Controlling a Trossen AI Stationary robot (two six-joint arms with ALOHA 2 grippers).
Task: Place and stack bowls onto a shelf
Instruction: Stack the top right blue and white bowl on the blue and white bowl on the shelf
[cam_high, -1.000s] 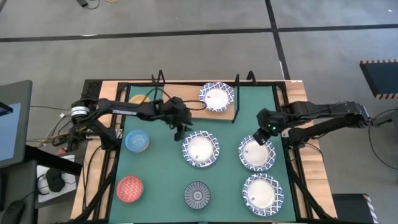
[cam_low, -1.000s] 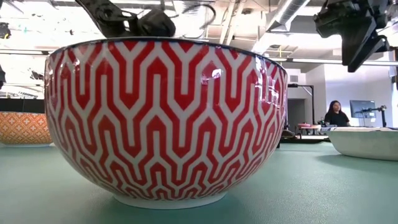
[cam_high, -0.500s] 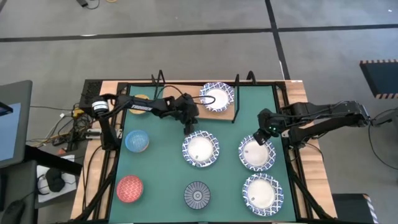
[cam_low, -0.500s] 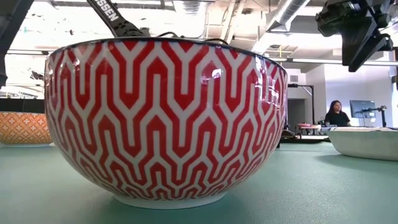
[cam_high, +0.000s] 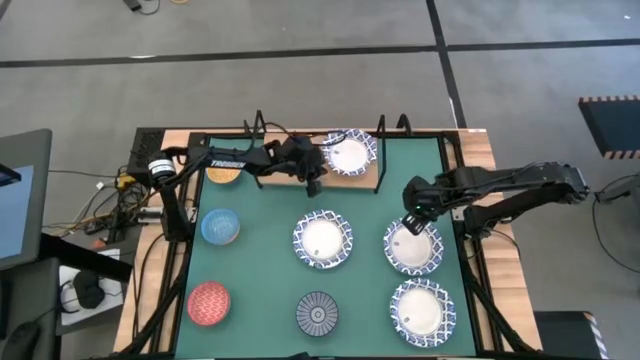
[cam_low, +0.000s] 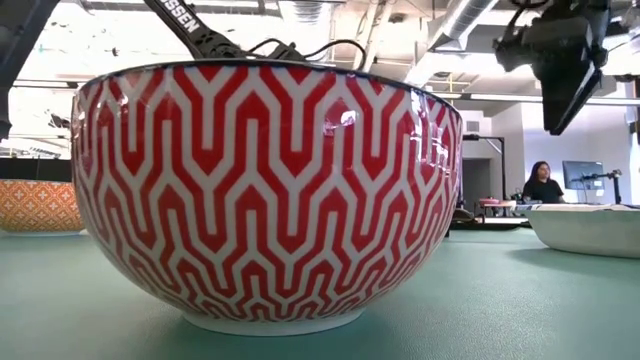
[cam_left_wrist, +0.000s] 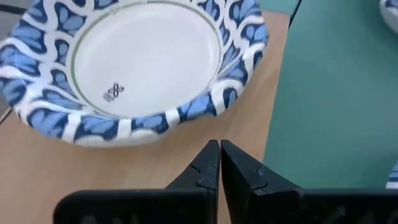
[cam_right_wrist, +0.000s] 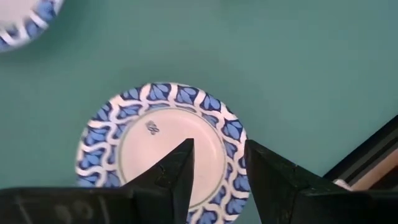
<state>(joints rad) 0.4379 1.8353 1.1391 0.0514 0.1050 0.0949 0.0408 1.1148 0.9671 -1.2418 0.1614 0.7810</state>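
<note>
Blue-rimmed white bowl (cam_high: 348, 156) sits on the light-wood shelf (cam_high: 290, 176) at twelve o'clock on the counter. Left pincer (cam_left_wrist: 219, 163) hovers just beside that bowl, at its nine o'clock, fingers pressed together and holding nothing. Right pincer (cam_right_wrist: 217, 163) hangs above another blue-rimmed bowl (cam_right_wrist: 163, 146) on the green mat (cam_high: 370, 290) at three o'clock, fingers parted narrowly, empty. White lettering on the left arm (cam_high: 228, 164) reads "TROSSEN".

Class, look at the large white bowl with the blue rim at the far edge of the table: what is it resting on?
The bowl sits on the light-wood shelf, beside the green mat. The wood directly beneath the bowl is covered.
</note>
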